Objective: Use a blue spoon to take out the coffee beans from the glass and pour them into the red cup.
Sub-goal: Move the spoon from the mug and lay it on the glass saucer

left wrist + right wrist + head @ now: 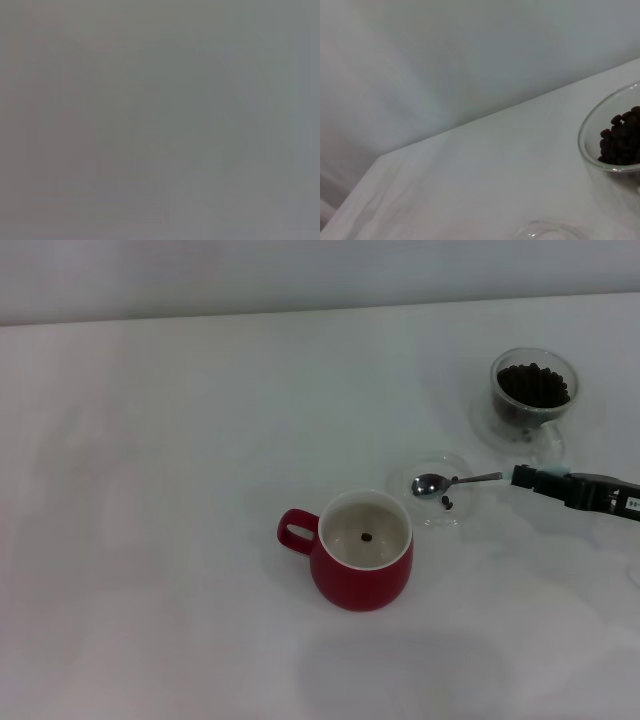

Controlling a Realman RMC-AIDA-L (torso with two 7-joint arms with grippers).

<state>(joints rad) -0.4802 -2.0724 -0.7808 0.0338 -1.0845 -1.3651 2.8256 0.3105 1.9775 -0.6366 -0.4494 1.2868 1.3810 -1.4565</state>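
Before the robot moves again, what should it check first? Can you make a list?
1. Spoon held by right gripper: ok, bowl lies over the clear saucer.
2. Beans in the spoon bowl: not ok, it looks empty; two beans lie on the saucer.
3. Red cup upright, open: ok, one bean inside.
4. Glass has beans to scoop: ok, plenty.
5. Spoon handle grip: cannot tell, the gripper hides it.
6. Left gripper out of the way: cannot tell, not in view.

Red cup [362, 565] upright, one bean inside. Blue spoon [452, 482] level, its bowl over a clear saucer bearing stray coffee beans [446, 502]. Glass [533, 392] bean-filled, behind.
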